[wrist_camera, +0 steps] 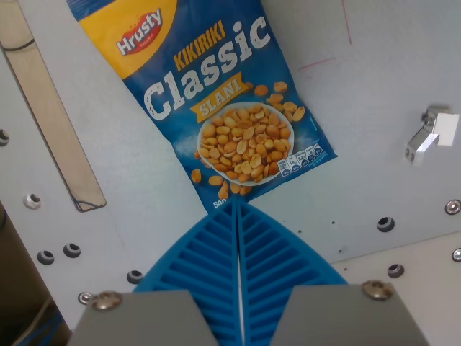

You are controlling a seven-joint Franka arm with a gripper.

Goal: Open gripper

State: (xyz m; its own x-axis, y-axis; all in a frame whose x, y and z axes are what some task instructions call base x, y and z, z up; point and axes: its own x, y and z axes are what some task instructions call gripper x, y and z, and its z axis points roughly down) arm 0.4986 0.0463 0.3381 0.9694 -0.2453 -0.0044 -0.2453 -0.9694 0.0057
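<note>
Tan strip [45, 115]: lies diagonally on the grey table [144, 180], wrist view's left. Hrusty Classic peanut bag [216, 94]: flat on table, centre, tilted. Gripper [236, 209]: blue ribbed fingers [205, 259] pressed together, tips at the bag's lower edge. White clip [431, 135]: on table, wrist view's right, well apart from bag.

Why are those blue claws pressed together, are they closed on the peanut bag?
Shut: the gripper has its two blue fingers meeting along one thin seam. Their tips reach the peanut bag's bottom edge; whether they pinch it, I cannot tell.
</note>
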